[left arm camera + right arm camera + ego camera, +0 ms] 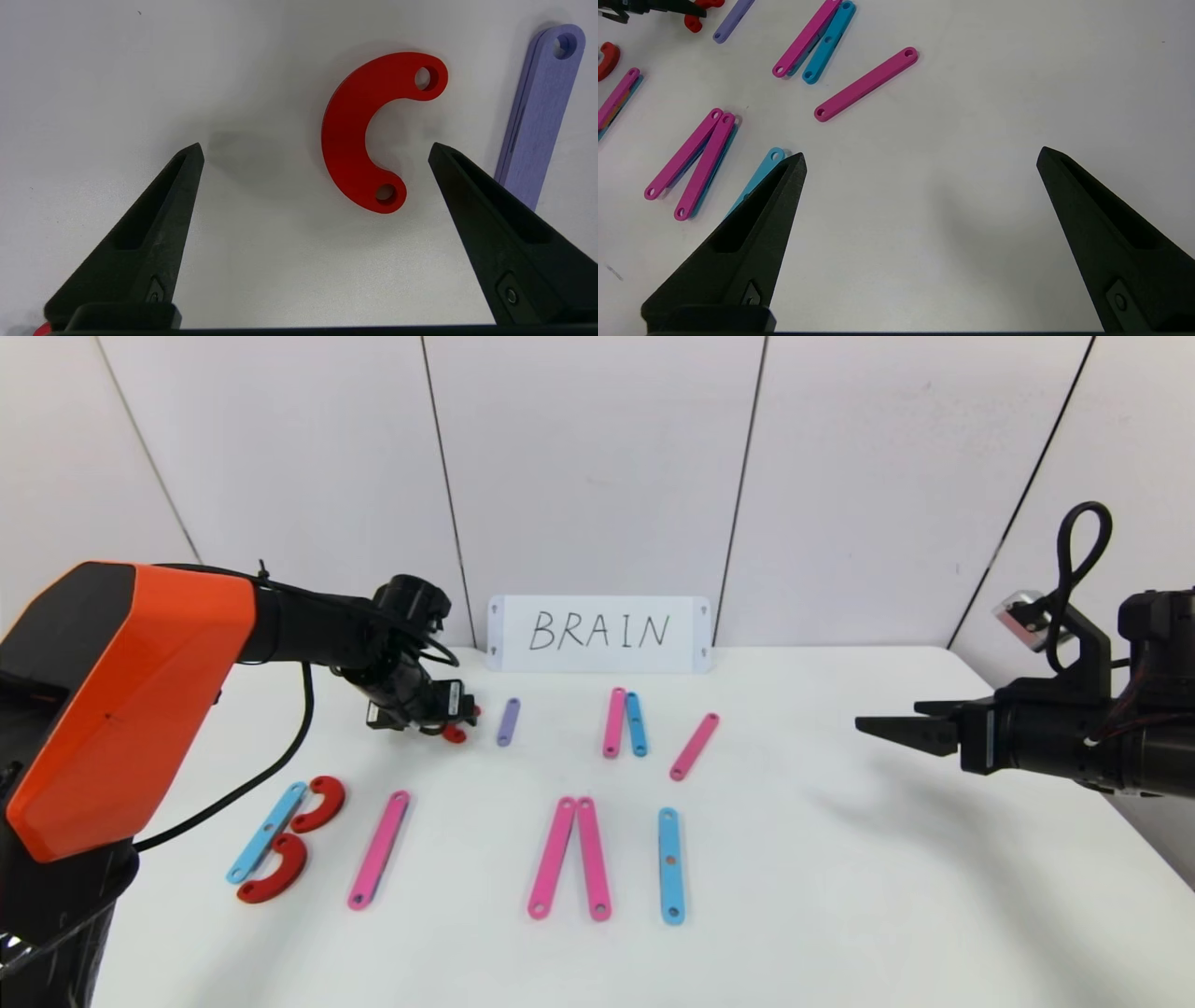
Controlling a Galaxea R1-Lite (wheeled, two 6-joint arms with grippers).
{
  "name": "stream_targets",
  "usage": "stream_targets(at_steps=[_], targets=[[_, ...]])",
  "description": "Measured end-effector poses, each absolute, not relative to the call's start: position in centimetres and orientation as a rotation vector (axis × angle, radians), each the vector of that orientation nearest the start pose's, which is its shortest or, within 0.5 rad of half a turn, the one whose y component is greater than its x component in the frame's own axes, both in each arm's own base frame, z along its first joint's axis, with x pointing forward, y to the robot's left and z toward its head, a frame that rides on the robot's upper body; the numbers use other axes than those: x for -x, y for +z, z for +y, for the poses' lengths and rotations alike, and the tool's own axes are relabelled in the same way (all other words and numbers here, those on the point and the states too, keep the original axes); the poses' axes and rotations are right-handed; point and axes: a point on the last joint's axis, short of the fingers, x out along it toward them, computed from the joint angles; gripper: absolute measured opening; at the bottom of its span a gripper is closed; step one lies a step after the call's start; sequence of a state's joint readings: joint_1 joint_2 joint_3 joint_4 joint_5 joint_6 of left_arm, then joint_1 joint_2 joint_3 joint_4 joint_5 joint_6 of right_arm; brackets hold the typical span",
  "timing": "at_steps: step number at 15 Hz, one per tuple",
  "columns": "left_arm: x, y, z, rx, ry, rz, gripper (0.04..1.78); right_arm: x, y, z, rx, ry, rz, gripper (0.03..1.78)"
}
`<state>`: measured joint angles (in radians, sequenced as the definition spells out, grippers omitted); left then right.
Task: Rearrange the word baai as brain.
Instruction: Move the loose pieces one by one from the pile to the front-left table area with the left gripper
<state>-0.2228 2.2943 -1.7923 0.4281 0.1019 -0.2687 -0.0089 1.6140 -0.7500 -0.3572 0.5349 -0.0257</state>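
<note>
My left gripper (316, 151) hovered near the tabletop's (840, 896) far edge, jaws spread wide and clasping nothing, with a loose red curve (362, 135) lying flat on the surface between the fingertips and touching neither. A purple bar (537, 112) lay just beside that curve, apart from it. My right gripper (921, 161) hung over the tabletop's right side, likewise unclenched and empty. Along the near edge sat the word's pieces: at the left, a blue bar (266, 831) with two red curves (297, 845) against it, forming a B; then a slanted pink bar (379, 849); two pink bars (570, 857) meeting at the top; and an upright blue bar (670, 865). Farther back lay a pink and blue pair (624, 721) and a single slanted pink bar (695, 746), near the white card (597, 633) reading BRAIN at the far edge
</note>
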Motion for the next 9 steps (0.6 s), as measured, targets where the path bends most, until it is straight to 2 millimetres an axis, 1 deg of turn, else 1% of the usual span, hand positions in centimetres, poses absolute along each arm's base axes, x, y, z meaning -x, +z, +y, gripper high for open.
stream_targets(at_steps=[1, 3, 4, 6, 7, 8, 9], targets=[[-43.91, 12.40, -9.73, 0.097, 0.012, 0.927, 1.54, -27.08, 16.77, 0.90, -0.113, 0.521, 0.487, 1.73], [-43.98, 12.19, -9.77, 0.095, 0.011, 0.932, 1.29, -27.08, 16.77, 0.92, -0.113, 0.522, 0.487, 1.73], [-44.01, 12.08, -9.81, 0.093, 0.011, 0.933, 1.14, -27.08, 16.77, 0.92, -0.113, 0.522, 0.487, 1.73], [-44.10, 11.92, -9.88, 0.090, 0.009, 0.933, 0.75, -27.06, 16.76, 0.92, -0.113, 0.522, 0.487, 1.73], [-44.11, 11.87, -9.92, 0.089, 0.008, 0.933, 0.58, -27.04, 16.78, 0.92, -0.112, 0.522, 0.486, 1.73], [-44.12, 11.84, -9.93, 0.088, 0.007, 0.934, 0.43, -27.01, 16.77, 0.93, -0.112, 0.523, 0.486, 1.73], [-44.13, 11.81, -9.94, 0.088, 0.005, 0.935, 0.33, -26.97, 16.75, 0.93, -0.113, 0.524, 0.487, 1.73]])
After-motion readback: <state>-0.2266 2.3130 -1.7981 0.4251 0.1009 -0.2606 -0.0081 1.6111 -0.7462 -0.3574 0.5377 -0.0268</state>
